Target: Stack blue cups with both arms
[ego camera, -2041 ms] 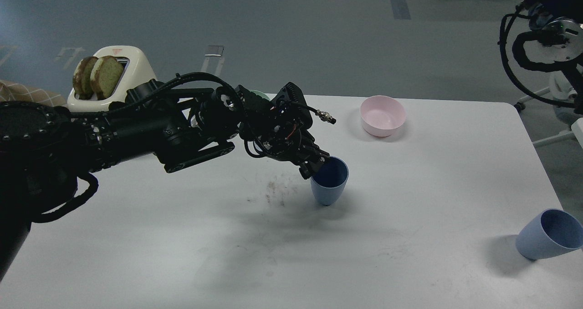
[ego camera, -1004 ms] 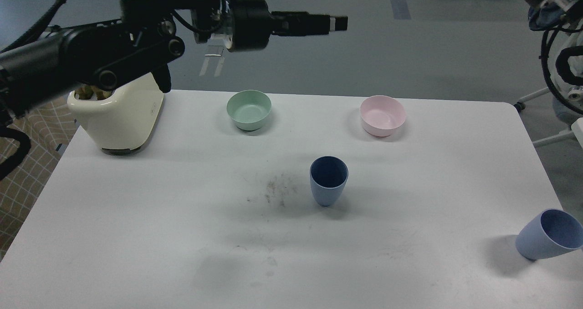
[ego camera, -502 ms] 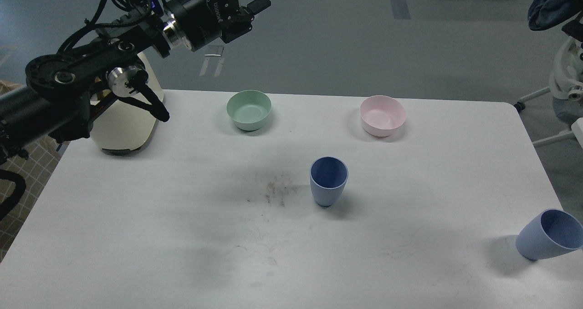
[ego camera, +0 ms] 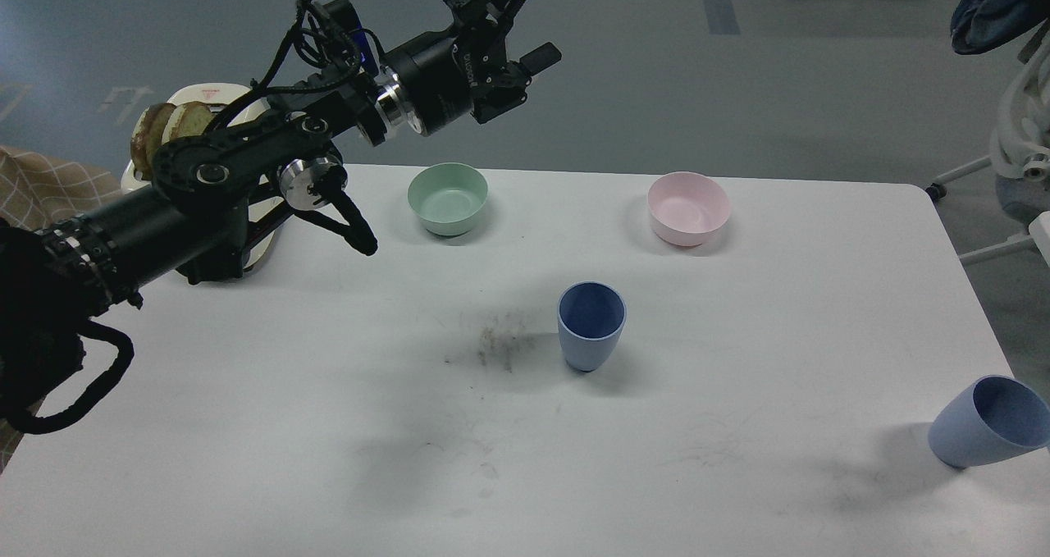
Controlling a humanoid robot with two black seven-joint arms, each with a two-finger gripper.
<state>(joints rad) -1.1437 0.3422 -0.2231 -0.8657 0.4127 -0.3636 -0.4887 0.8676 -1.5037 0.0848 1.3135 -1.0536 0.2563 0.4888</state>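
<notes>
One blue cup (ego camera: 591, 327) stands upright near the middle of the white table (ego camera: 287, 426). The second blue cup (ego camera: 988, 422) leans tilted at the table's right edge, its mouth facing up and right. My left arm reaches in from the left, high above the table's back edge. My left gripper (ego camera: 550, 14) is open and empty, well up and left of the upright cup. My right gripper is out of view.
A pale green bowl (ego camera: 448, 198) and a pink bowl (ego camera: 688, 207) sit along the back of the table. A cream toaster (ego camera: 209, 98) with bread slices stands at the back left, partly behind my left arm. A dark smudge (ego camera: 499, 344) lies left of the upright cup.
My left gripper let go of the upright cup's rim, rose high and swung over the back edge. The cup stayed upright. The right arm left the view.
</notes>
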